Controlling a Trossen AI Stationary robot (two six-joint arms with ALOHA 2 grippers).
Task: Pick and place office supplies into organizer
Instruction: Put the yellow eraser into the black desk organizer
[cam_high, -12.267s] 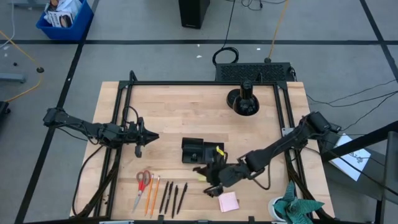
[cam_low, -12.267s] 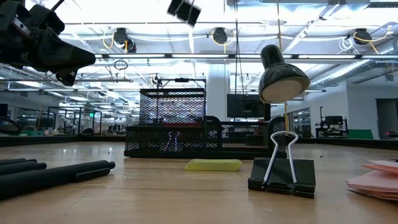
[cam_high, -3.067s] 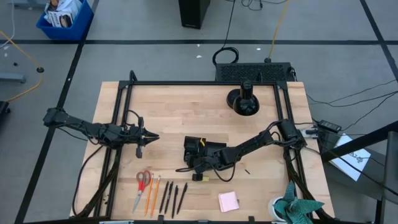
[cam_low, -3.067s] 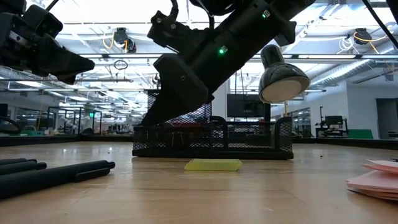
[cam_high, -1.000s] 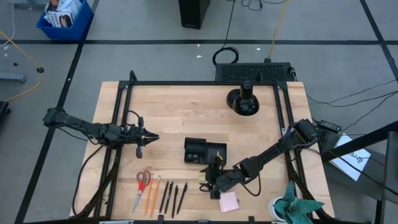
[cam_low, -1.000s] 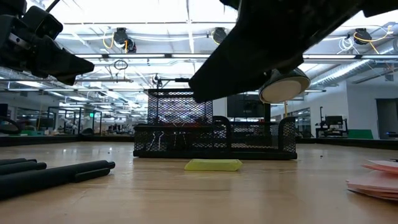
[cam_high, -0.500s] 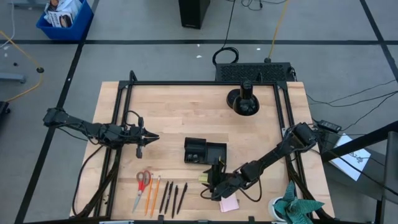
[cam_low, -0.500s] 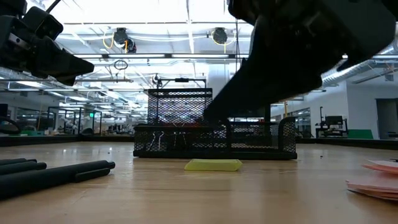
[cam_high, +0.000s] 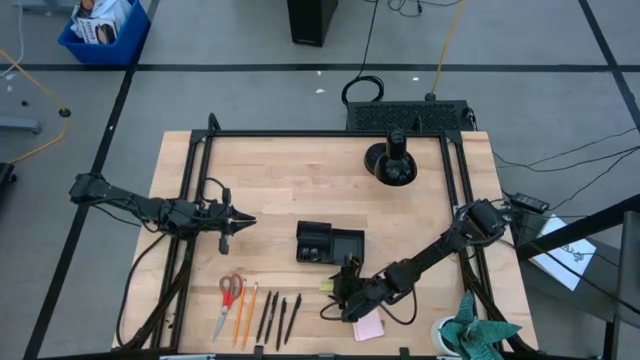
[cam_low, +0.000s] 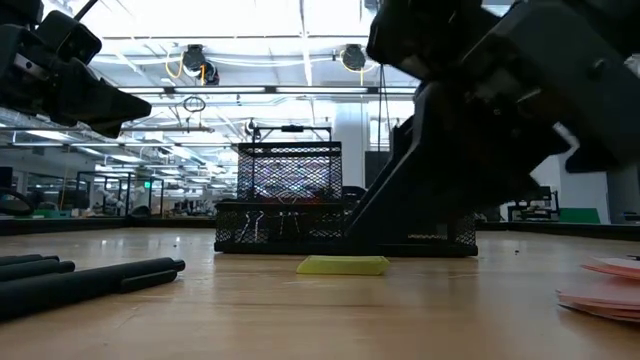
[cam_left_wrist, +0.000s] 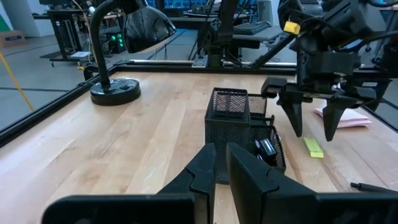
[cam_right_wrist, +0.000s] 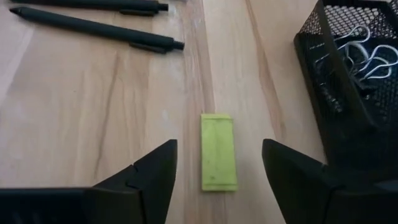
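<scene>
Hovering low over the table's near edge, the right gripper (cam_right_wrist: 214, 180) spreads its two dark fingers wide and holds nothing. Between them lies the yellow piece (cam_right_wrist: 217, 151), flat on the wood, lined up lengthwise with the gap, so the pose looks like a setup for pinching it by its long sides. Just beside it stands the organizer (cam_right_wrist: 351, 81), a black mesh tray with wire clips (cam_right_wrist: 348, 59) already inside; it sits near, probably to keep the carry short. Two dark pens (cam_right_wrist: 99, 28) lie a little farther off. From above, red-handled scissors (cam_high: 229, 300) and orange pencils (cam_high: 246, 312) rest in a row by the pens, and a pink sticky-note pad (cam_high: 368, 327) lies beside the right arm. Farther back, the left gripper (cam_high: 243, 220) waits, fingers nearly together and empty.
</scene>
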